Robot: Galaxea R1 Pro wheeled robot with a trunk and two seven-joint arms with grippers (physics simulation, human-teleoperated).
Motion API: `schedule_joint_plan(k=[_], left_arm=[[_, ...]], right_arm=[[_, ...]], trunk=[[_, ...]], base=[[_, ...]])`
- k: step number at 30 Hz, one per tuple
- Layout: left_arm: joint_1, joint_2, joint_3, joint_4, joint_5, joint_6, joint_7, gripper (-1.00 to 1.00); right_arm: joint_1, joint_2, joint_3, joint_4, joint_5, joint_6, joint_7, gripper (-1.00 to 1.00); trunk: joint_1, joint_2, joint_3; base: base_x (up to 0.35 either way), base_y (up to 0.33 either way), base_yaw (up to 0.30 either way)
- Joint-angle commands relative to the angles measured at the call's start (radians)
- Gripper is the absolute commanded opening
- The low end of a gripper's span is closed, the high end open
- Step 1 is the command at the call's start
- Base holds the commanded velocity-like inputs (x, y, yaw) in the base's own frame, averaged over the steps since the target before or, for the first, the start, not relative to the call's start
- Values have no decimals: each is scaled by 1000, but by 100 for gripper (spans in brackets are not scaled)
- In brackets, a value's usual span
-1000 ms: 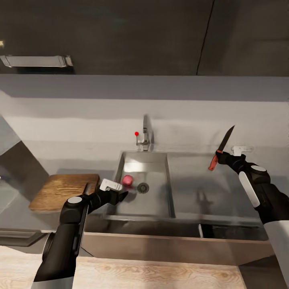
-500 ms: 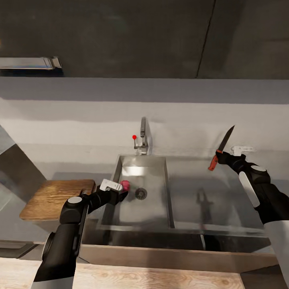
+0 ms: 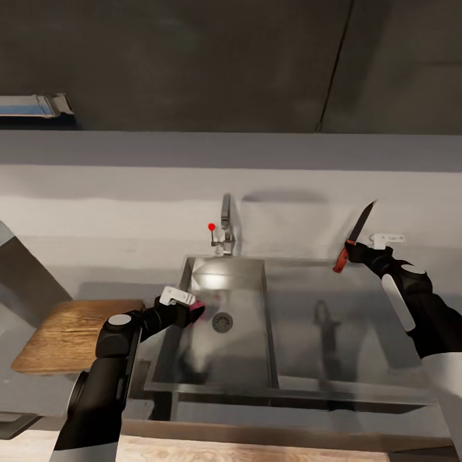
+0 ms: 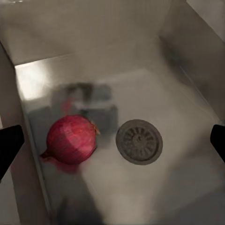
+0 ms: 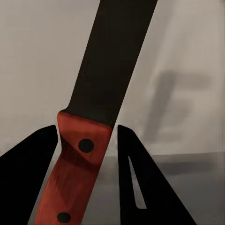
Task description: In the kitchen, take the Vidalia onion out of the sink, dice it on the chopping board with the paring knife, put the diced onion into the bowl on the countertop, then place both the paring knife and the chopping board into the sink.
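The Vidalia onion (image 4: 71,139), red-purple skinned, lies on the sink (image 3: 247,359) floor beside the round drain (image 4: 139,141). My left gripper (image 4: 112,143) hangs open above it, fingers spread wide on either side. In the head view the left gripper (image 3: 194,313) is at the basin's left wall and covers most of the onion (image 3: 204,304). My right gripper (image 3: 351,250) is shut on the paring knife (image 3: 358,228), blade pointing up over the drainboard. The red handle (image 5: 77,173) sits between the fingers. The chopping board (image 3: 70,324) lies on the countertop (image 3: 410,289) left of the sink. The bowl is out of view.
A chrome tap (image 3: 225,221) with a red knob (image 3: 211,226) stands behind the basin. The flat drainboard (image 3: 340,321) stretches right of the sink. A grey wall and dark upper cabinets (image 3: 192,58) rise behind. A white fitting (image 3: 387,239) is on the right gripper.
The whole view has shifted: the camera moved, so the sink and board sit lower and further left. My left gripper now covers the onion instead of standing beside it. The knife stays held.
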Motion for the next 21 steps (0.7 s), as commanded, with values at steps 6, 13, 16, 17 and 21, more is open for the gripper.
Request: schedule_joint_plan(k=[6, 13, 16, 17, 21], left_arm=[[-1, -1, 2, -1, -9, 3, -10, 100], [-1, -1, 2, -1, -9, 3, -10, 100], [-1, -1, 2, -1, -9, 3, -10, 100], [-1, -1, 2, -1, -9, 3, -10, 100], [-1, -1, 2, -1, -9, 3, -10, 100]], right_arm=[[-1, -1, 1, -1, -1, 4, 0, -100], [3, -1, 1, -1, -2, 0, 3, -100], [20, -1, 1, -1, -2, -11, 5, -100], [28, -1, 1, -1, -3, -22, 5, -100], [76, -1, 2, -1, -3, -152, 7, -100]], trunk=[[1, -2, -2], [1, -2, -2], [1, -2, -1], [1, -2, -1], [1, -2, -1]], base=[[77, -58, 0], [4, -3, -6], [0, 0, -25], [0, 0, -11], [0, 0, -4]])
